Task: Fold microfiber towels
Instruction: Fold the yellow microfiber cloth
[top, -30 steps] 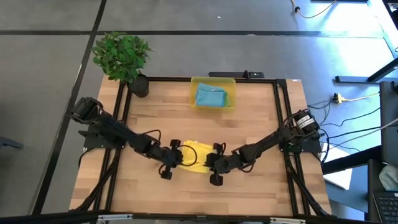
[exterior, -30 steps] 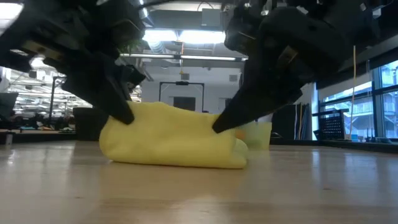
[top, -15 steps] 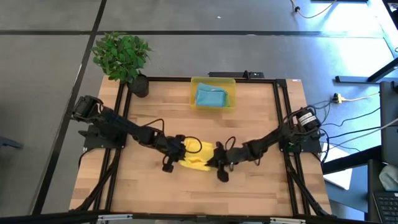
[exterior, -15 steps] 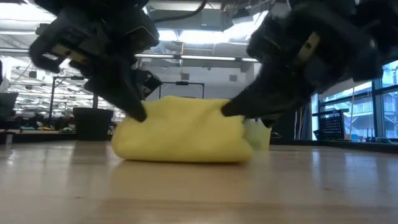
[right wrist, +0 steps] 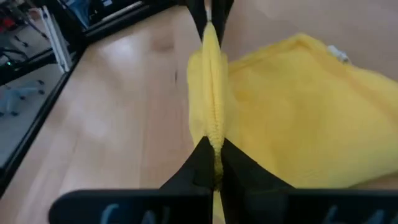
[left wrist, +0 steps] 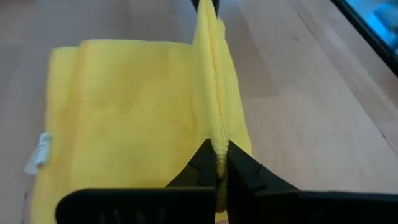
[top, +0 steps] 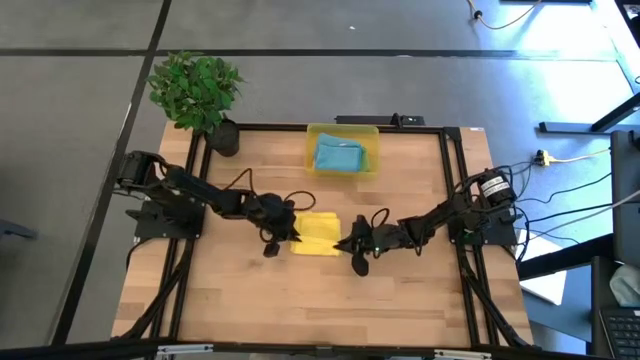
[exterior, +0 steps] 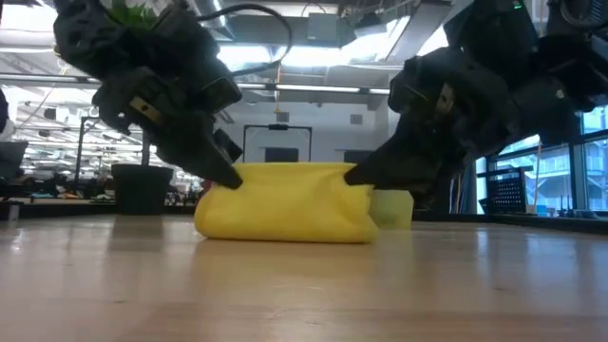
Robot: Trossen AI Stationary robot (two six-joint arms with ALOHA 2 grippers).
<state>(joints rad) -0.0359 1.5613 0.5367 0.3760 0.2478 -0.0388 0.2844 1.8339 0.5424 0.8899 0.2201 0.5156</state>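
A yellow microfiber towel [top: 315, 233] lies folded on the wooden table's middle; it also shows in the low view [exterior: 290, 204]. My left gripper [top: 290, 230] is at its left end and my right gripper [top: 344, 242] at its right end. Each is shut on the same raised hemmed edge. A teal-blue towel [top: 340, 155] lies in the yellow bin [top: 342, 130] at the far edge. The other towels are out of view. My left gripper pinches the left end of the towel's hemmed edge [left wrist: 217, 140] between its two fingertips, coming from the table's left and slanting down. The edge runs straight to the other gripper as a raised ridge, while the towel's body lies on the table. My right gripper pinches the right end of the same hemmed edge [right wrist: 212, 134] between its two fingertips, coming from the table's right and slanting down. The edge stands up as a ridge over the folded towel [right wrist: 298, 106], which rests on the table.
A potted plant [top: 197, 92] stands at the far left corner. The bin also shows behind the towel in the low view [exterior: 394, 207]. Bare wood lies toward the near edge [top: 320, 310] and on both sides of the towel.
Both grippers have gone toward the table's far edge, still shut, carrying the held edge with them. The towel has folded over into a narrower, more compact bundle and now lies farther from the near edge.
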